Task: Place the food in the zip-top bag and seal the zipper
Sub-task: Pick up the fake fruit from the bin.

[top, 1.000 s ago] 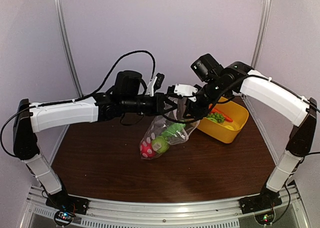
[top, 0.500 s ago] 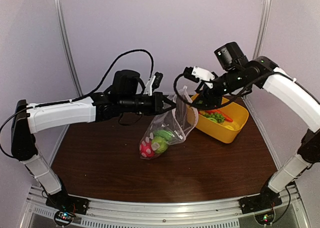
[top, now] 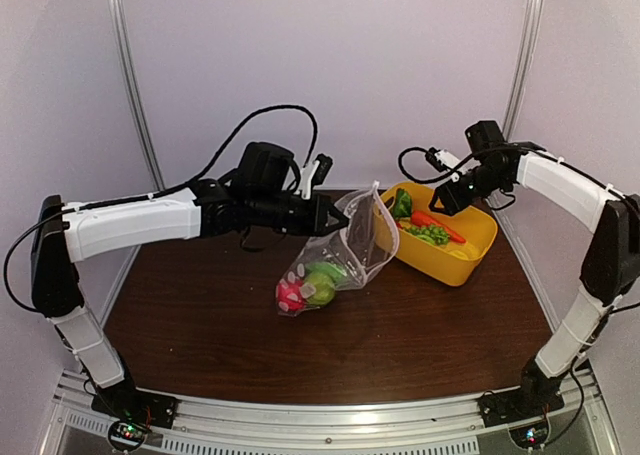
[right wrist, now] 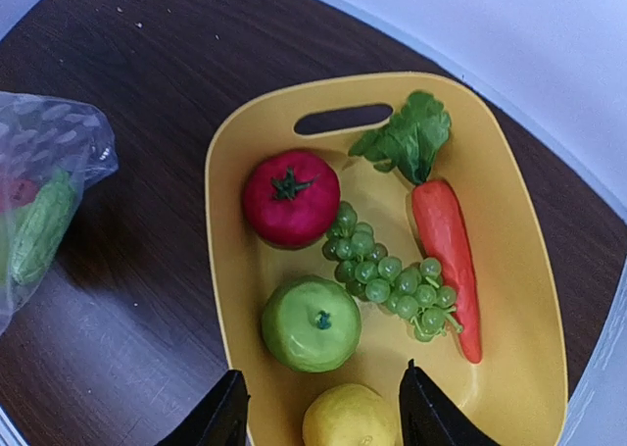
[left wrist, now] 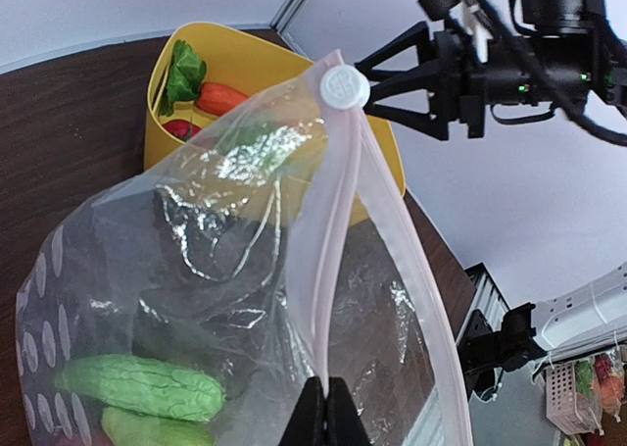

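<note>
Clear dotted plastic hangs from the left gripper (top: 325, 215) in the top view. Its jaws pinch the bag (top: 345, 255) at the mouth edge, likely lifting it so the mouth gapes toward the right gripper (top: 443, 197), which hovers over the yellow basket (top: 470, 265). Pink and green food (top: 305, 290) sits in the bag's bottom, below the left gripper.

The left wrist view shows that gripper clamped on the zipper (left wrist: 328, 221), with a green vegetable (left wrist: 137, 387) bagged just to its left.

From the right wrist, a tomato (right wrist: 291, 198), grapes (right wrist: 392, 279), apple (right wrist: 311, 323), lemon (right wrist: 348, 417) and carrot (right wrist: 446, 255) lie in the basket beneath the right gripper's parted, empty jaws.
</note>
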